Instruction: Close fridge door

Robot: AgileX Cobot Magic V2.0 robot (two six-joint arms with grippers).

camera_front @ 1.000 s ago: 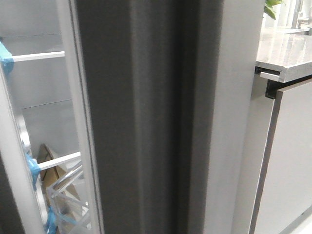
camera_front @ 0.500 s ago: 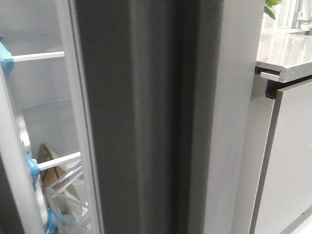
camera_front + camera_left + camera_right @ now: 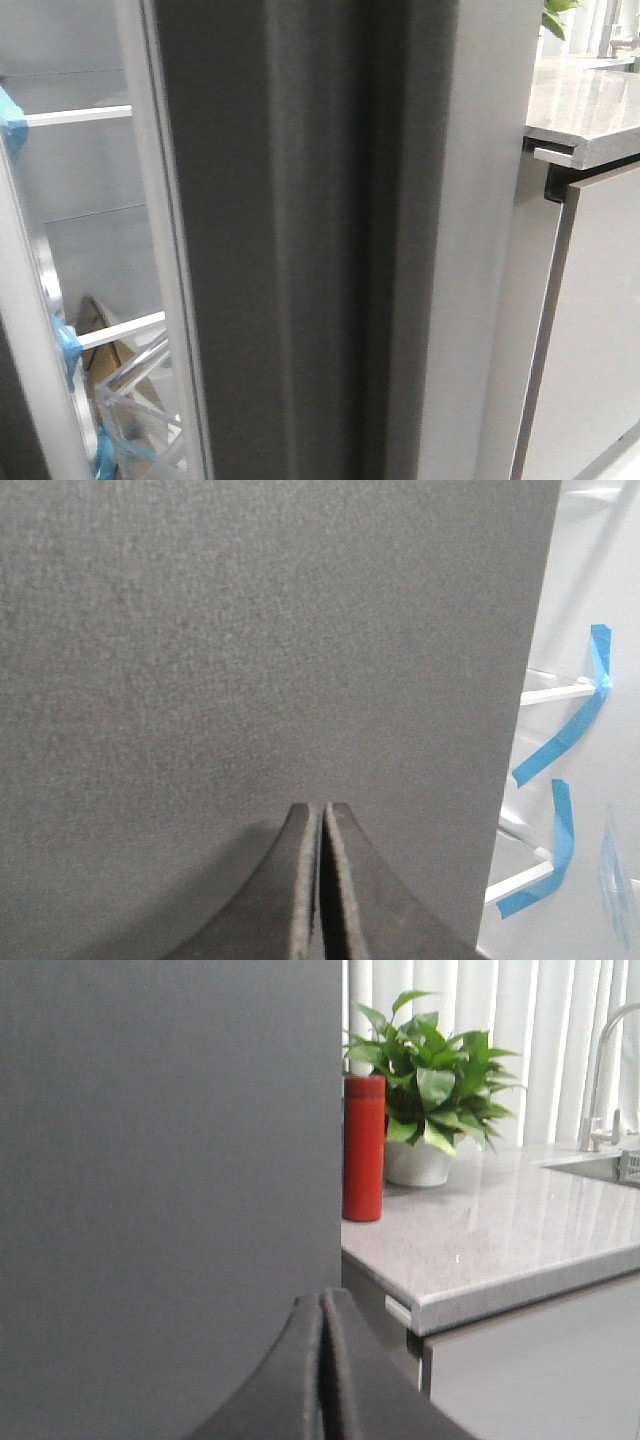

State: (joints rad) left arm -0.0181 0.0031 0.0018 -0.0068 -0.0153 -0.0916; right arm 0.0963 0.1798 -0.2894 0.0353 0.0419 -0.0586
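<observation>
— How do the jaws stand on each arm?

— On the left gripper (image 3: 322,880) they are pressed together with nothing between them, low in the centre of its wrist view. The right gripper (image 3: 322,1360) is the same: jaws together, holding nothing.

— And the fridge door?

— It fills most of the left wrist view as a matte dark-grey slab (image 3: 260,650) directly ahead of the tips; I cannot tell whether they touch it. In the front view its thick edge (image 3: 300,240) runs top to bottom through the centre, with a dark groove (image 3: 375,260) down it.

— What lies around it?

— Lower left in the front view, white shelves (image 3: 120,330) with blue tape (image 3: 68,345) show inside. In the right wrist view, a red flask (image 3: 363,1147) and a potted plant (image 3: 425,1080) stand on the grey worktop (image 3: 500,1240) at right.
</observation>
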